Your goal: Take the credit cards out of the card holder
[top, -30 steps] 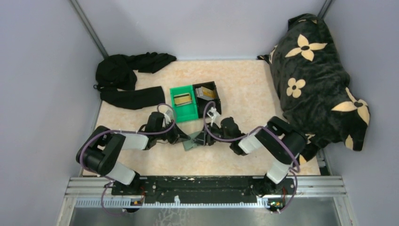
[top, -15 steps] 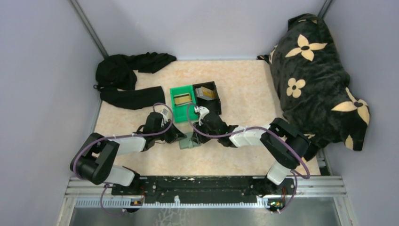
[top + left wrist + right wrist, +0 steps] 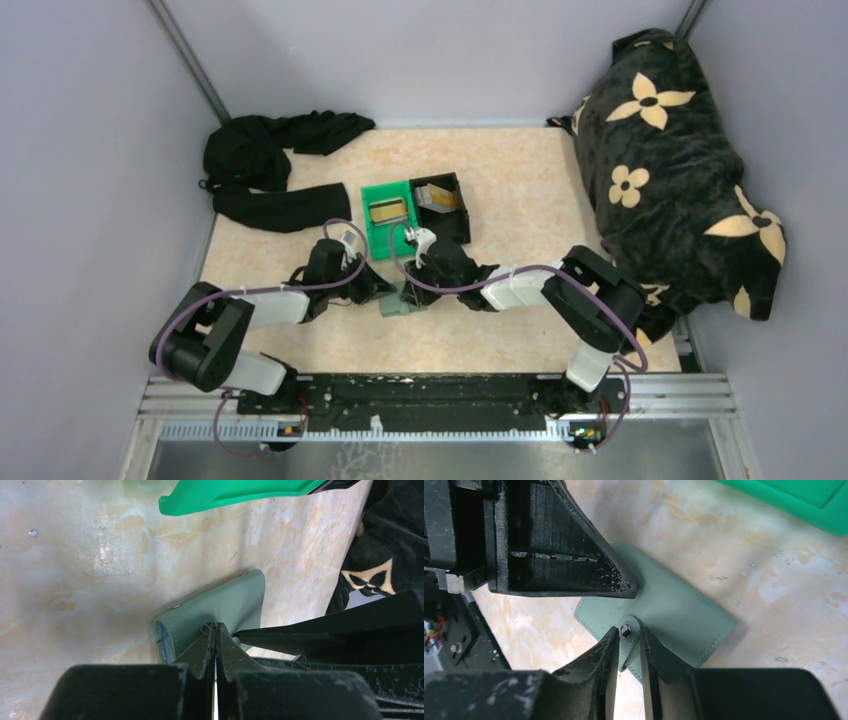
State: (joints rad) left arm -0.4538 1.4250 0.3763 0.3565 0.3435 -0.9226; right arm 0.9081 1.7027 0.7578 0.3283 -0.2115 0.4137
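Observation:
The card holder (image 3: 404,299) (image 3: 225,602) (image 3: 684,607), grey-green and folded, lies flat on the table between my two grippers. My left gripper (image 3: 386,293) (image 3: 216,626) is shut, nothing between its fingers, and its tips press on the holder's middle. My right gripper (image 3: 422,288) (image 3: 629,629) reaches in from the right, and its jaws are still part open around the holder's snap tab (image 3: 626,630). A tan credit card (image 3: 387,211) lies in the green bin (image 3: 396,246), and another credit card (image 3: 438,197) sits in the black bin (image 3: 457,226). No card shows at the holder itself.
The two bins stand side by side just behind the holder; the green bin's rim (image 3: 235,495) (image 3: 794,505) is close to both grippers. Black clothes (image 3: 270,170) lie at the back left. A black flower-patterned cushion (image 3: 670,160) fills the right side.
My right arm has reached further left to the holder and its jaws have narrowed around the snap tab. The holder has slid slightly left. The left gripper stays shut.

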